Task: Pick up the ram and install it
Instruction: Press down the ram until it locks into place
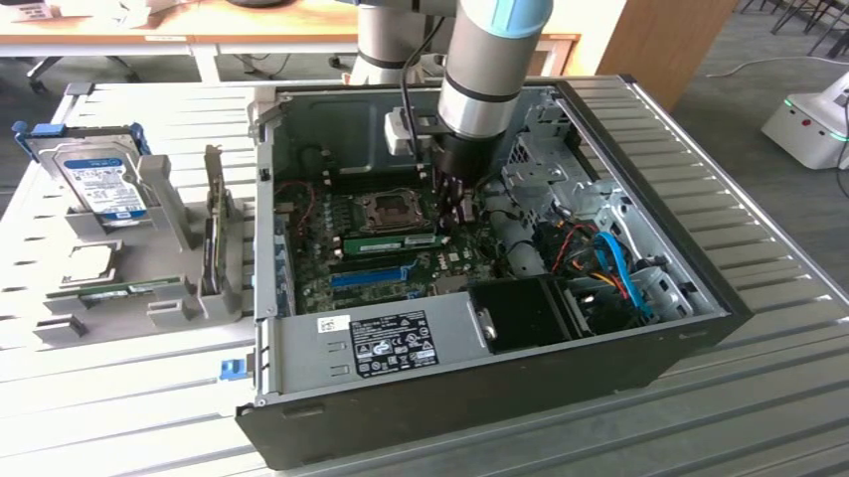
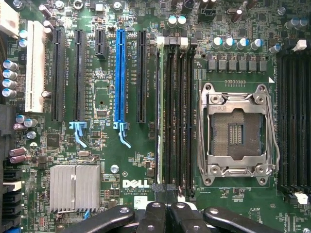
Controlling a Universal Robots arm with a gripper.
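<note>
One ram (image 1: pixel 394 241), a thin green stick, stands in a black memory slot beside the CPU socket (image 1: pixel 394 209) inside the open PC case (image 1: pixel 690 328). The wrist view shows this ram (image 2: pixel 158 111) edge-on in the outermost of the black memory slots (image 2: pixel 176 111), on the side toward the blue expansion slot (image 2: pixel 120 77). My gripper (image 1: pixel 458 204) hangs over the motherboard just past one end of that stick. Its fingers (image 2: pixel 154 216) are pressed together with nothing between them. A second, similar ram (image 1: pixel 129 290) lies on the grey holder at the exterior view's left.
A hard drive (image 1: pixel 106 184) and an upright card (image 1: pixel 213 229) sit in the grey holder outside the case. Case walls, the drive cage (image 1: pixel 558 159), blue and orange cables (image 1: pixel 617 273) and a black shroud (image 1: pixel 524 313) crowd the board. Another bank of black slots (image 2: pixel 294 116) lies beyond the socket.
</note>
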